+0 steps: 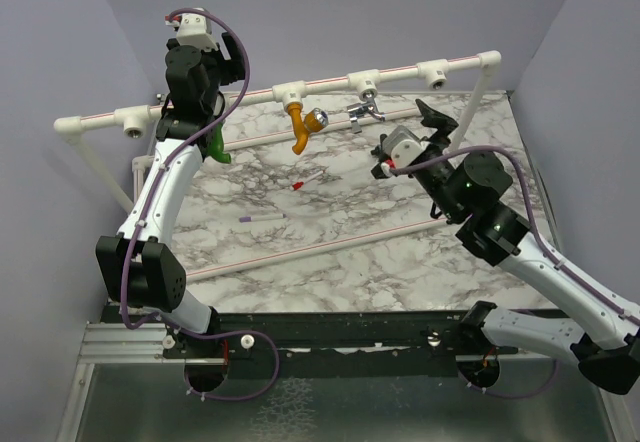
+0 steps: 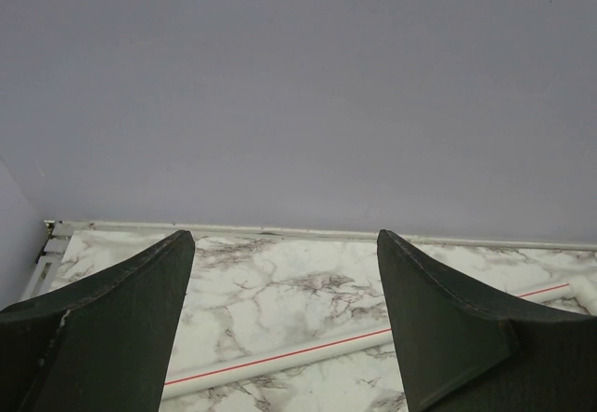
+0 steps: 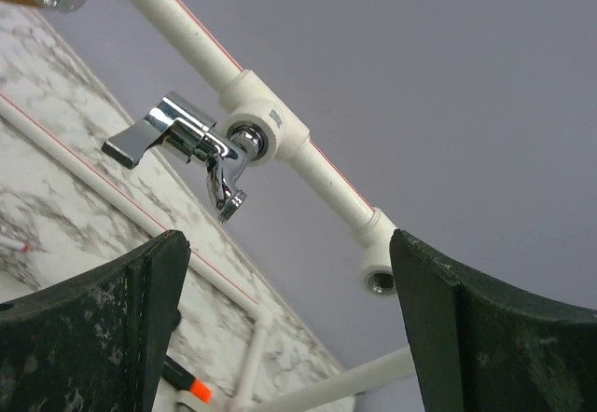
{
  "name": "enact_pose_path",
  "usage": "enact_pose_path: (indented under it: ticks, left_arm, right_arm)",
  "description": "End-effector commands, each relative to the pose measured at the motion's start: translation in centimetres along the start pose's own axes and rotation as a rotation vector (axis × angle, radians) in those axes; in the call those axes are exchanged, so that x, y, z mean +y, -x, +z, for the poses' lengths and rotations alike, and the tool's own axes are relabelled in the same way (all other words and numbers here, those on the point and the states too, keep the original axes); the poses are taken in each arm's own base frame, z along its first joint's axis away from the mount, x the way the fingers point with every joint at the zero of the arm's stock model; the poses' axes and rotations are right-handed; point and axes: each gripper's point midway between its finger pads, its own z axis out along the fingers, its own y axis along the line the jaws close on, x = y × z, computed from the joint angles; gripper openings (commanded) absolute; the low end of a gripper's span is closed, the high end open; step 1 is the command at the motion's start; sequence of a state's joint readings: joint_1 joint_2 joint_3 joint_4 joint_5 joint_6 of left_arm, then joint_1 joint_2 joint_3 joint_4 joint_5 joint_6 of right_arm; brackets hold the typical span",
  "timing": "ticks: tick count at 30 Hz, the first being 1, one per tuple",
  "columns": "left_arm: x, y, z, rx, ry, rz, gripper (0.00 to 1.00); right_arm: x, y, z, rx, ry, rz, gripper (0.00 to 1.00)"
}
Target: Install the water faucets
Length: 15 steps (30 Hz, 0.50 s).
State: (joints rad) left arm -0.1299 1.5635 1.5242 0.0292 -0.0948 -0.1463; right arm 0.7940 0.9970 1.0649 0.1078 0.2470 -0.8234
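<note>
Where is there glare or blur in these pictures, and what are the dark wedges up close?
Left wrist: the wedges are the left gripper's fingers, slightly soft so near the lens; the marble table beyond is sharper. Right wrist: the right gripper's fingers likewise; the grey metal faucet is crisp with bright highlights. Top external: even light, faint shadows, no strong glare.

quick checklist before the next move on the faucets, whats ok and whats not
1. Left hand open and empty: ok.
2. Right hand open and empty: ok.
3. Shiny grey metal faucet seated in its white pipe tee joint: ok.
4. Mustard-orange faucet with silver knob hanging at its tee, looks seated: ok.
5. Green plastic faucet with curved spout seated: cannot tell, the left arm hides its joint.
</note>
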Motion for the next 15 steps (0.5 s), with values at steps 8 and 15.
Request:
enact_pose_path:
  ticks: [8,15]
  left_arm:
    - [2.9,-16.3,-1.4,0.483,0.071,0.054,0.81]
    - [3.0,-16.5,-1.4,0.485,0.075,0.055,0.81]
  right_arm:
    - [1.5,-1.1,2.6,0.026,0.131,-0.641,0.93]
    - [1.4,-1.0,4.7,0.02,0.051,-0.872,0.89]
